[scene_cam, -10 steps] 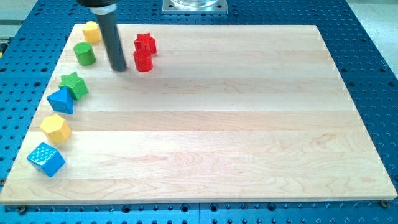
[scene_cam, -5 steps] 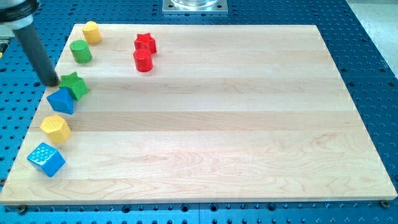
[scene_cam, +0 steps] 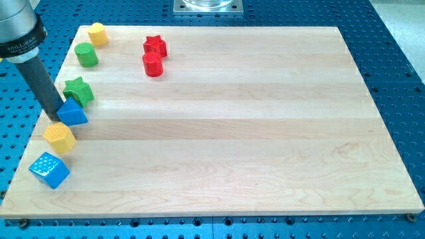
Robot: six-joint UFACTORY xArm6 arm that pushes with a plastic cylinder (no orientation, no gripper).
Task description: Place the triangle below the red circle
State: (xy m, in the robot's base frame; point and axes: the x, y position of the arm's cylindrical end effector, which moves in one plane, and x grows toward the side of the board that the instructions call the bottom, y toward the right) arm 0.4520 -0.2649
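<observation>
The blue triangle [scene_cam: 73, 113] lies near the board's left edge, below the green star [scene_cam: 78, 91]. The red circle [scene_cam: 153, 64] stands near the view's top, just below the red star [scene_cam: 155, 46], far to the upper right of the triangle. My tip [scene_cam: 54, 117] is at the triangle's left side, touching it, with the dark rod rising up and to the left.
A green cylinder [scene_cam: 86, 55] and a yellow heart [scene_cam: 98, 33] sit at the top left. A yellow hexagon [scene_cam: 60, 137] and a blue cube [scene_cam: 49, 170] lie below the triangle. The wooden board [scene_cam: 239, 133] rests on a blue perforated table.
My tip swung from beside the red circle to the left edge, then down to the triangle's left side. The blue triangle has shifted slightly right and down.
</observation>
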